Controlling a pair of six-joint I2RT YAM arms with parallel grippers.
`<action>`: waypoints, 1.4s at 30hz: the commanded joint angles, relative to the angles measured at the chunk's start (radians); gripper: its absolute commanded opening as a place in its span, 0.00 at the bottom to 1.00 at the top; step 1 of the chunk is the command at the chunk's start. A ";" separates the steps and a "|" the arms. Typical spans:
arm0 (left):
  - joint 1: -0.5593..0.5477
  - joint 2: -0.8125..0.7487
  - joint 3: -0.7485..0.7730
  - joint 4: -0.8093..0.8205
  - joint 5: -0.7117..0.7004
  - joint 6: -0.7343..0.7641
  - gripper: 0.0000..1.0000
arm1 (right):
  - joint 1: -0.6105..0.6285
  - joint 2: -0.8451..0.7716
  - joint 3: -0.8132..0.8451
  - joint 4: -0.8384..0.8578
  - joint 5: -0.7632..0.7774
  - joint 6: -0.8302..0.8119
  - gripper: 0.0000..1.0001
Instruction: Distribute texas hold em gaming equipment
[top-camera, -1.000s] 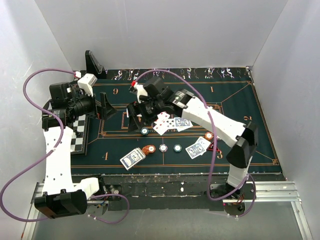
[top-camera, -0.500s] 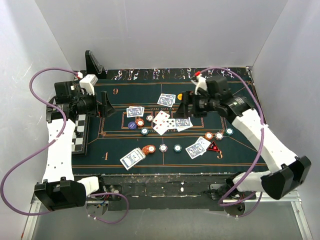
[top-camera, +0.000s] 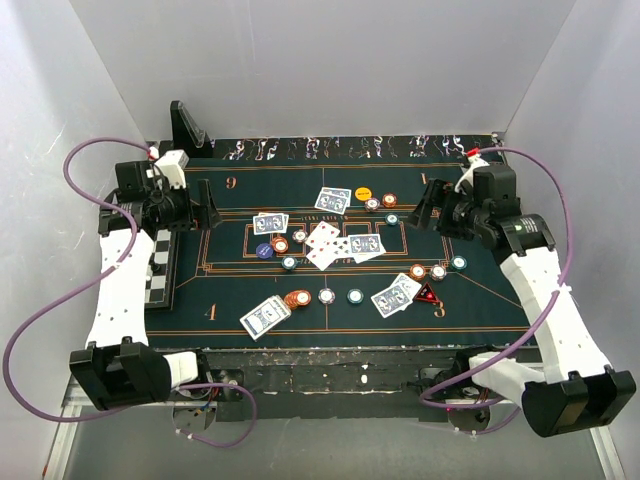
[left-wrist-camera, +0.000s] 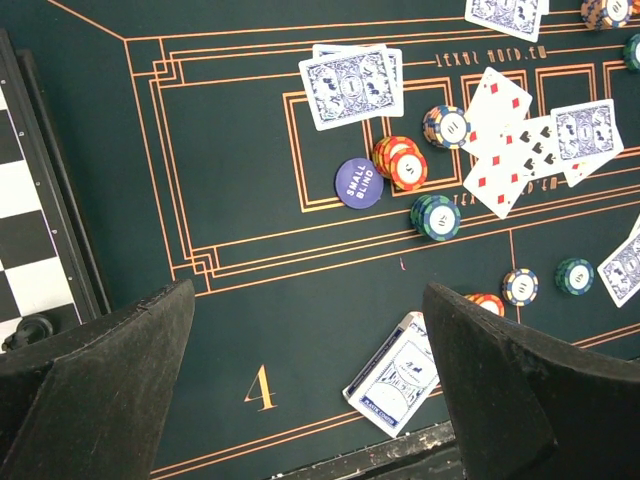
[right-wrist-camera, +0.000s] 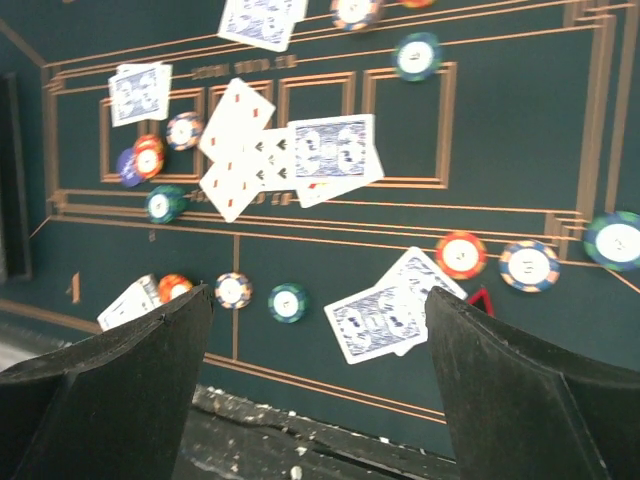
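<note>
1. left gripper (top-camera: 212, 214): jaws wide apart, nothing held. hovers over left part of mat (top-camera: 500, 300), just beside chequered board (top-camera: 158, 272).
2. right gripper (top-camera: 428, 206): jaws wide apart, empty. hovers over far-right part of mat, near seat no. "1".
3. equipment lies spread on mat: face-up cards (top-camera: 325, 244) at centre, blue-backed cards and chips round them, red triangular marker (top-camera: 427, 294) by seat "3".
4. key relation (judged): far-left card pair (top-camera: 268, 222) and blue disc (top-camera: 263, 251) lie just to the right of left gripper, so left arm is nearer. teal chip (top-camera: 392, 219) and orange chip (top-camera: 389, 200) lie just to the left of right gripper, so right arm is nearer.
5. near-left cards (top-camera: 265, 316) by seat "4": long axis diagonal, toward the bases from left gripper.
6. writing: blue disc reads "small blind". mat print over centre boxes approx. "texas hold'em", partly legible. seat nos. 9, 1, 3, 4 in orange. card-back emblem too small to read.
</note>
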 joint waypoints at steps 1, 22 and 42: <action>0.003 -0.033 -0.043 0.065 -0.033 -0.008 0.98 | -0.024 -0.055 -0.044 -0.026 0.178 -0.022 0.94; 0.003 0.114 -0.227 0.396 0.037 0.037 0.98 | -0.060 0.132 -0.095 0.033 0.716 0.082 0.96; 0.003 0.267 -0.476 1.056 0.030 -0.044 0.98 | -0.110 0.083 -0.377 0.527 0.660 0.008 0.98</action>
